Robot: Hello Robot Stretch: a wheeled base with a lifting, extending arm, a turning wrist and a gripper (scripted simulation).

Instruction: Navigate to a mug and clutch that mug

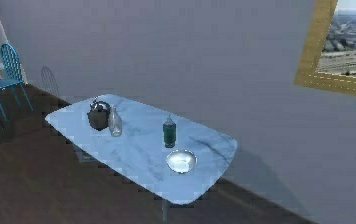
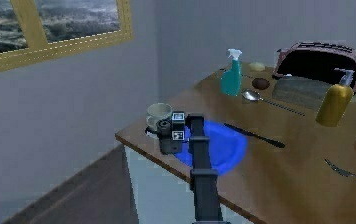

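A pale mug [image 2: 157, 112] stands near the left corner of a wooden tabletop [image 2: 286, 165] in the arm side view. My arm [image 2: 204, 185] rises from the bottom edge, passing a blue plate [image 2: 224, 150]. At its far end the gripper [image 2: 166, 134] sits just below the mug. The mug stands on the table right behind the gripper, so I cannot tell whether the gripper holds anything or touches it.
The wooden table also carries a teal spray bottle [image 2: 232, 72], a toaster [image 2: 311, 62], a yellow bottle [image 2: 335, 103], a spoon [image 2: 251, 96] and a knife [image 2: 254, 134]. In the forward view a marble table [image 1: 136, 150] bears a dark kettle [image 1: 99, 116], bottles and a white bowl [image 1: 181, 161]. A blue chair [image 1: 10, 70] stands at the left.
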